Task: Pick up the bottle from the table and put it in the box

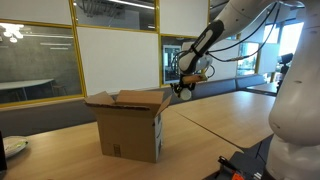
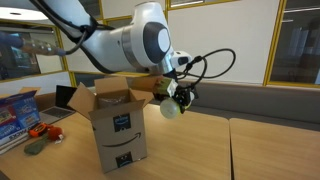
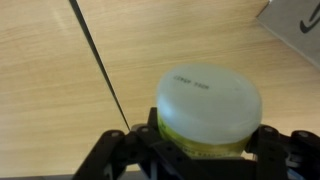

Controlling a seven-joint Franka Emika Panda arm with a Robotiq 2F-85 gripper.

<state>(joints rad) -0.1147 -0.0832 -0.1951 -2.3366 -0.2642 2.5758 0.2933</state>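
1. In the wrist view, the gripper [image 3: 205, 148] comes in from the bottom edge. Its dark fingers [image 3: 118, 150] are closed partway, one on each side of the bottle [image 3: 208, 100], and they clamp it.
2. The bottle sits right between the fingers. Its pale round end faces the camera, and a yellowish band shows lower down where the fingers meet it.
3. Beyond the bottle lies the table [image 3: 60, 70], well apart from it, so the bottle hangs in the air. A thin dark seam [image 3: 98, 55] runs across the wood.
4. A corner of the box [image 3: 295, 25] shows at the top right of the wrist view.
5. In an exterior view, the gripper [image 2: 176, 100] holds the bottle [image 2: 170, 109] just beside a raised flap of the box [image 2: 118, 125], at about the height of the box's top.
6. In an exterior view, the gripper [image 1: 183, 88] hangs near the box [image 1: 128, 125], beside its open flaps and above the table [image 1: 230, 115]. The box stands on the table with its top open.
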